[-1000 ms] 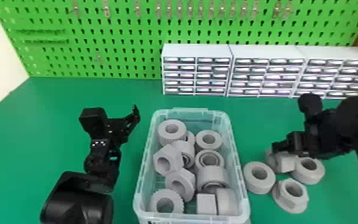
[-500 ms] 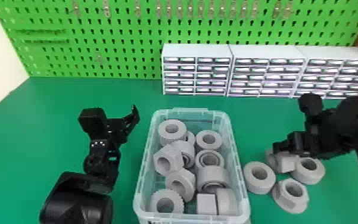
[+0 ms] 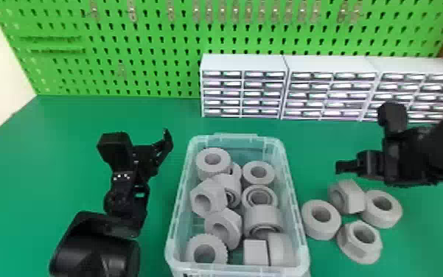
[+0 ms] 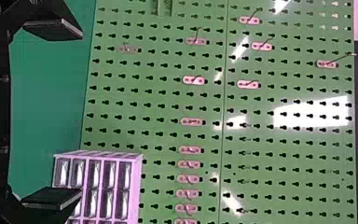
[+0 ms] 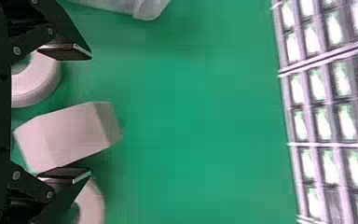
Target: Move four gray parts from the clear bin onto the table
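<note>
Bin (image 3: 301, 254), clear plastic, rectangular, open-topped, quantity one, stands on the green flat-topped desk (image 3: 47, 165). Contents: eleven gray parts visible, some overlapping, so the full count cannot be told. These include one ring with a toothed rim (image 3: 194, 245) at the near left corner, one gray hexagonal nut (image 3: 211, 188) at the left side, and one gray square-faced block (image 3: 256, 252) at the near end. One thick round gray ring (image 3: 203, 171) occupies the far left corner.

Gray parts on the desk, to the right of the bin: four. Two are plain round rings, one nearer the bin (image 3: 314, 230) and one farther right (image 3: 386, 217). One is a gray flanged hexagonal nut (image 3: 351, 245), on the near side of the group. One is a gray faceted nut (image 3: 355, 197), lying on its side between the two rings.

End effectors: two, black. Left end effector (image 3: 141, 140) is left of the bin, fingers spread, nothing between them. Right end effector (image 3: 367, 140) is above the far side of the four parts, fingers spread; it is not touching the faceted nut.

Drawer cabinets: three, white (image 3: 244, 62), (image 3: 331, 64), (image 3: 415, 66), in a row before one green perforated pegboard (image 3: 150, 55).
</note>
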`<control>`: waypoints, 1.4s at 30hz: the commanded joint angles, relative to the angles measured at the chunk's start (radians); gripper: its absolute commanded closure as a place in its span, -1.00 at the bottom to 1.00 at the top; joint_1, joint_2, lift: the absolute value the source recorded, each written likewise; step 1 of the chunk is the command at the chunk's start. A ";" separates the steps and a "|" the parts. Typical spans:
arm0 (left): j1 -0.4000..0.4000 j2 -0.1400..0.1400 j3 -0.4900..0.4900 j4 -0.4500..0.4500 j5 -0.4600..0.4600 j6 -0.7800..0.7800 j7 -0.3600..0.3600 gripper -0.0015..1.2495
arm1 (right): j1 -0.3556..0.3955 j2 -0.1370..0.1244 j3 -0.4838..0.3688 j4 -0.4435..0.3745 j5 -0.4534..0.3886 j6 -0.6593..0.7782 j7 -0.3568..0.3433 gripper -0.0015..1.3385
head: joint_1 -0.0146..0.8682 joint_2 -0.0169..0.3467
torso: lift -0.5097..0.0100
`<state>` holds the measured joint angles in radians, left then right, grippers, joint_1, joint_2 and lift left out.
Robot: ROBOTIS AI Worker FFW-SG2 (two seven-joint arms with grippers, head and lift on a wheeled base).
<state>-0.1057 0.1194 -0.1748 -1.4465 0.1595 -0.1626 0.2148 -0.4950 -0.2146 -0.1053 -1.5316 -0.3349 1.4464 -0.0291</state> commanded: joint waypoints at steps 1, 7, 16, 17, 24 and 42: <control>0.001 0.000 -0.002 0.000 0.000 0.000 0.000 -0.83 | 0.029 0.001 -0.033 -0.073 -0.018 -0.049 0.000 -0.42 | 0.60 -0.51 | 0.76; 0.001 0.000 0.000 0.000 0.000 -0.003 0.000 -0.83 | 0.069 0.006 -0.066 -0.173 -0.024 -0.116 0.000 -0.42 | 0.60 -0.51 | 0.76; 0.004 -0.001 -0.009 0.002 -0.002 -0.003 0.000 -0.83 | 0.121 -0.006 -0.108 -0.265 -0.075 -0.170 0.000 -0.42 | 0.60 -0.51 | 0.76; 0.004 -0.001 -0.009 0.002 -0.002 -0.003 0.000 -0.83 | 0.128 -0.008 -0.111 -0.272 -0.082 -0.187 0.000 -0.42 | 0.60 -0.51 | 0.76; 0.004 -0.003 -0.012 0.002 0.000 -0.003 0.000 -0.83 | 0.196 -0.020 -0.126 -0.318 -0.127 -0.294 0.026 -0.41 | 0.60 -0.51 | 0.76; 0.008 -0.007 -0.005 0.002 0.002 -0.009 0.000 -0.83 | 0.352 0.031 -0.171 -0.392 -0.009 -0.661 0.141 -0.41 | 0.60 -0.51 | 0.76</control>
<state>-0.0985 0.1134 -0.1834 -1.4450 0.1597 -0.1674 0.2147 -0.1563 -0.2075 -0.2573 -1.9205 -0.3759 0.8424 0.0943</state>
